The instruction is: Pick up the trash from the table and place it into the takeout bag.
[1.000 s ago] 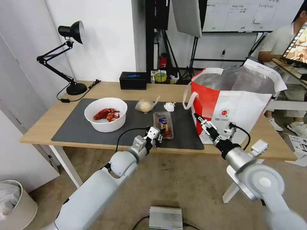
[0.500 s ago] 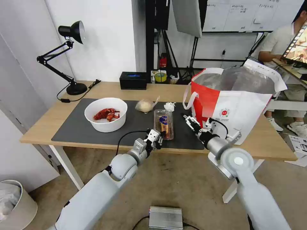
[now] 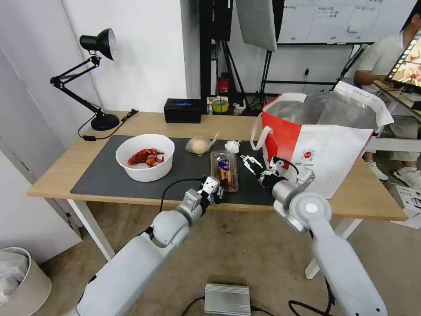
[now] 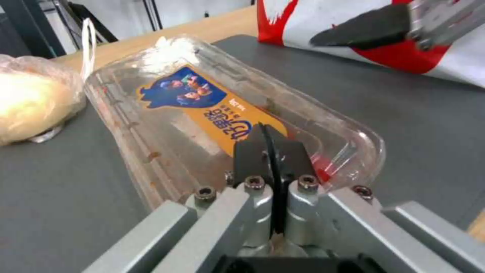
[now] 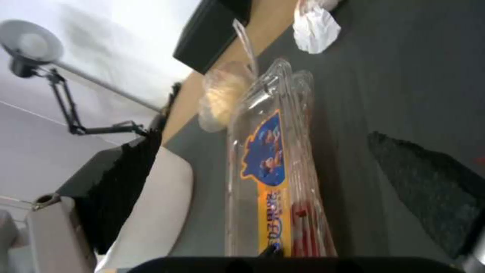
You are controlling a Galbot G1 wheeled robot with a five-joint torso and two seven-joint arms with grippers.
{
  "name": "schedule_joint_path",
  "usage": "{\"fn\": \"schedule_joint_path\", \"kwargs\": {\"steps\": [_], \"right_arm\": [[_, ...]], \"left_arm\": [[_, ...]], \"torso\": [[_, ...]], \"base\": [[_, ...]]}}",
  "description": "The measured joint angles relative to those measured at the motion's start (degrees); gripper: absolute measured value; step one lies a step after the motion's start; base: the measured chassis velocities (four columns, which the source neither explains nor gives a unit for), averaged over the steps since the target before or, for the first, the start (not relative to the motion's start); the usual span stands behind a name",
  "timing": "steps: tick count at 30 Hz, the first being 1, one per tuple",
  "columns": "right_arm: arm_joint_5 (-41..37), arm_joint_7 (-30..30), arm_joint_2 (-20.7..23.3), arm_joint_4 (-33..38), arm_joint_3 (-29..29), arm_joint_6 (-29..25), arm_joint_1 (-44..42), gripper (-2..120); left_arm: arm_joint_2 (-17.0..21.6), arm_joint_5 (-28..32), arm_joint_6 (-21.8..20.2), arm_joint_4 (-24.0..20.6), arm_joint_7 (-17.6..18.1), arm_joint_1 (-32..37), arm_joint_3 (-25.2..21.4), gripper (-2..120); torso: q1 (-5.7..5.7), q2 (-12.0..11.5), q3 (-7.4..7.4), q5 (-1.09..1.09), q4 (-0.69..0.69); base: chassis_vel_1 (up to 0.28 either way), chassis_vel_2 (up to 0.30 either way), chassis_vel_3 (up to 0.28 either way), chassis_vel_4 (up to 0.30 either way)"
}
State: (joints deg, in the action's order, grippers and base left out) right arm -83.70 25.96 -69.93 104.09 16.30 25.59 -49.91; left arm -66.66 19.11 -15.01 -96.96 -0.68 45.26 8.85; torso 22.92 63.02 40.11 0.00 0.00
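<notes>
The clear clamshell box point(image 3: 224, 169) lies on the dark mat point(image 3: 105, 180), its blue and orange label up. My left gripper point(image 3: 218, 186) is shut, its tips point(image 4: 270, 131) over the box's near end. My right gripper point(image 3: 247, 163) is open just right of the box, low over the mat; one finger pad point(image 5: 424, 193) shows beside the box point(image 5: 268, 151). The white bowl point(image 3: 144, 157) with red shell scraps, the knotted bag point(image 3: 198, 145) and the crumpled tissue point(image 3: 232, 146) rest on the mat. At the right stands the takeout bag point(image 3: 333, 149), mouth open.
A black box point(image 3: 183, 110) sits at the back edge of the table point(image 3: 61, 171), and a tape roll is behind the table. A black desk lamp point(image 3: 98, 79) stands at the back left. The bag's loop handle point(image 3: 258, 136) hangs close to my right gripper.
My right arm has swung left, from in front of the takeout bag to just beside the clamshell box. The left arm has stayed put.
</notes>
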Motion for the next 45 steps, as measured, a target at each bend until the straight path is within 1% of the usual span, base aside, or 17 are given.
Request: {"fn": "schedule_joint_path", "kwargs": {"steps": [3, 11, 20, 25, 27, 34, 45], "right_arm": [[0.95, 2.87, -0.72, -1.57, -1.35, 1.36, 1.72, 100], [2.48, 4.05, -2.12, -3.63, -2.79, 1.92, 3.76, 100], [2.53, 5.5, -3.12, -5.9, -3.84, 2.81, 6.16, 100], [2.42, 6.32, -3.64, -7.03, -4.31, 3.88, 7.6, 100], [1.98, 7.98, -4.58, -8.23, -4.85, 5.41, 9.24, 100], [1.1, 10.59, -5.7, -10.13, -5.55, 7.38, 11.26, 100], [0.09, 11.27, -7.07, -12.91, -5.86, 9.5, 12.92, 100]], "left_arm": [[-0.4, 0.08, 0.26, 0.33, 0.9, -0.09, 0.34, 0], [-0.47, 0.38, 0.36, 0.52, 1.04, -0.66, 0.47, 0], [-0.4, 0.66, 0.37, 0.62, 1.13, -1.06, 0.64, 0], [-0.38, 0.84, 0.37, 0.62, 1.16, -1.21, 0.67, 0], [-0.37, 1.06, 0.38, 0.56, 1.23, -1.37, 0.67, 0], [-0.38, 1.15, 0.38, 0.44, 1.27, -1.31, 0.56, 0], [-0.71, 2.06, 0.38, 0.26, 1.53, -1.29, 0.18, 0]], "torso": [[0.0, 0.0, 0.0, 0.0, 0.0], [0.0, 0.0, 0.0, 0.0, 0.0], [0.0, 0.0, -0.01, 0.0, 0.0], [0.0, 0.0, -0.01, 0.0, 0.0], [0.0, 0.0, -0.01, 0.0, 0.0], [0.0, 0.0, -0.01, 0.0, 0.0], [0.0, 0.0, 0.0, 0.0, 0.0]], "base": [[0.0, 0.0, 0.0, 0.0], [0.0, 0.0, 0.0, 0.0], [0.0, 0.0, 0.0, 0.0], [0.0, 0.0, 0.0, 0.0], [0.0, 0.0, 0.0, 0.0], [0.0, 0.0, 0.0, 0.0], [0.0, 0.0, 0.0, 0.0]]}}
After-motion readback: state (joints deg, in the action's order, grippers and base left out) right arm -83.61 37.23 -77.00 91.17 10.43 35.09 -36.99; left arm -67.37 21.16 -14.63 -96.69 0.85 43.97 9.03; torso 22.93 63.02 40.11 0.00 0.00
